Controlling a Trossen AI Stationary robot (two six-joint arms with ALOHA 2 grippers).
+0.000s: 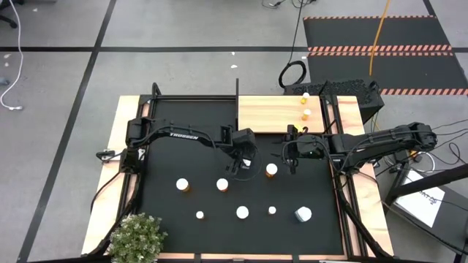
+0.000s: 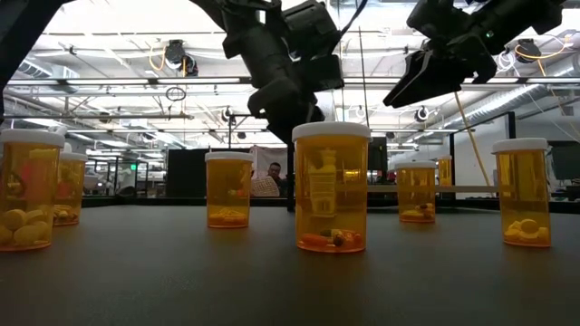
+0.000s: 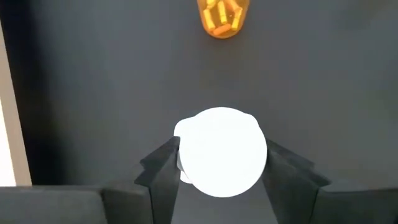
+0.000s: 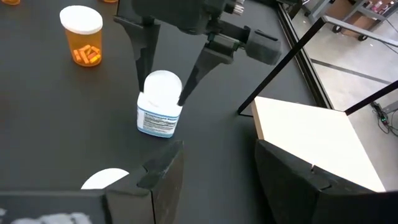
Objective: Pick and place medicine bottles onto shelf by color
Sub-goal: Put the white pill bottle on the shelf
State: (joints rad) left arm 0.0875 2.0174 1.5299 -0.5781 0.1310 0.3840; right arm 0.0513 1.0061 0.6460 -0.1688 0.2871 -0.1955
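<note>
My left gripper [image 1: 245, 165] is over the middle of the black mat [image 1: 168, 157], its fingers down around a small all-white bottle [image 4: 160, 106] with a blue-and-white label. The white cap [image 3: 222, 151] fills the gap between the fingers. My right gripper [image 1: 292, 158] is open and empty just to the right [image 4: 217, 168], beside an orange bottle [image 1: 271, 169]. Several white-capped bottles stand on the mat nearer the front. Two orange bottles [image 1: 305, 113] stand in a row on the right end of the light-wood shelf [image 1: 270, 113]. My left gripper pinches the white bottle's cap and shoulder [image 4: 178, 94] between its two fingers, one on each side. The fingers [image 4: 144, 59] come from above, pointing down. The bottle leans slightly, its base [image 4: 155, 130] at the mat; whether it is lifted clear, I cannot tell.
A potted plant [image 1: 137, 237] stands at the front left corner. Orange bottles [image 2: 331, 186] stand across the mat in the low view. A black frame rail [image 1: 238, 109] borders the shelf's left end. The shelf's left part is bare wood.
</note>
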